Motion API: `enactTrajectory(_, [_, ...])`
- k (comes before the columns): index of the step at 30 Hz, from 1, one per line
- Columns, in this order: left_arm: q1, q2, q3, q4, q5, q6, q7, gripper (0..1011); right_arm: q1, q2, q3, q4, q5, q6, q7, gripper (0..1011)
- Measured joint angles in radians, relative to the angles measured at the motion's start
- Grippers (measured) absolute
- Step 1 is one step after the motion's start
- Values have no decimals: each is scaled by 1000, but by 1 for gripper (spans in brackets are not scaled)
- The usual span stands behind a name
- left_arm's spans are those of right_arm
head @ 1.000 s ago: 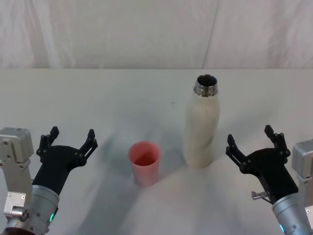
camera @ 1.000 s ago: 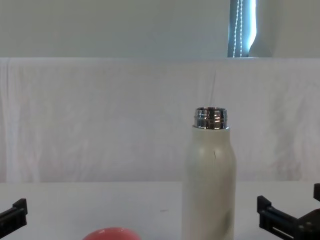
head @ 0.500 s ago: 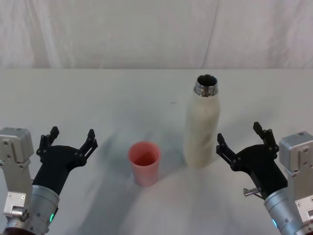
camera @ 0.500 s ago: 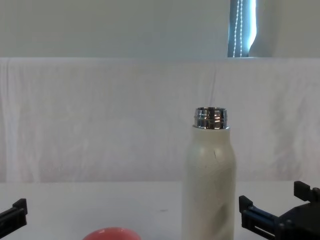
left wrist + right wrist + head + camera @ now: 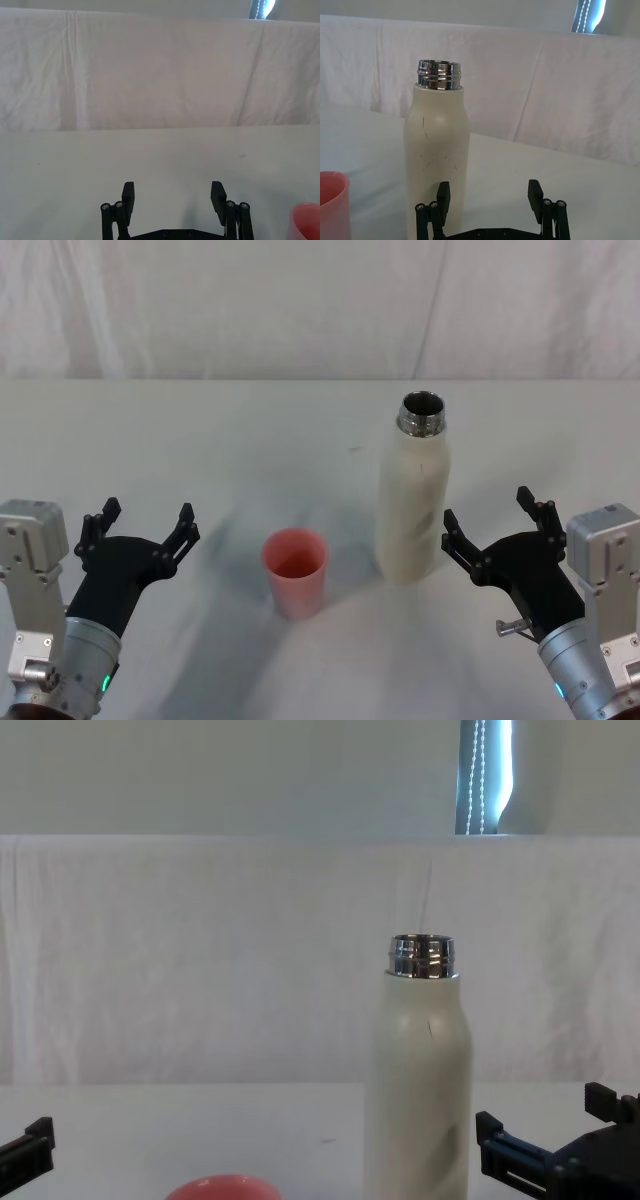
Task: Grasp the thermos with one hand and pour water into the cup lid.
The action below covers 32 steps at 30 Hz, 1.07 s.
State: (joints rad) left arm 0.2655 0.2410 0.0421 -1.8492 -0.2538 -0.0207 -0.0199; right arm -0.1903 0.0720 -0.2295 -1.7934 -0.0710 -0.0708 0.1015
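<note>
While both arms sit low at the near edge of the table, the right gripper [image 5: 497, 523] hangs just beside the thermos [image 5: 412, 498], on its right side, with its black fingers [image 5: 458, 537] spread wide and nothing between them; the nearest fingertip is close to the bottle's lower body, but whether it touches cannot be told. From the right wrist camera the same gripper [image 5: 490, 192] shows its two fingers apart, one in front of the bottle's base and the other out over bare table. The left gripper [image 5: 138, 523] rests well to the left, also spread wide and holding nothing, apart from the cup lid [image 5: 295, 572]. The thermos stands upright right of centre, cream-white with an uncapped chrome neck. The cup lid, small and pink-red, stands upright near the bottle, on its left and slightly nearer the robot. The table [image 5: 200, 440] is white and plain. Behind it hangs a creased white cloth [image 5: 200, 960], with a pale wall above and a strip of window [image 5: 486, 775] with a beaded cord.
</note>
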Motion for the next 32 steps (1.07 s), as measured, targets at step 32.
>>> enactTrajectory(32, [0, 0, 0, 0, 0, 0, 0, 1001, -3, 1, 0, -5, 2, -2, 0, 1001])
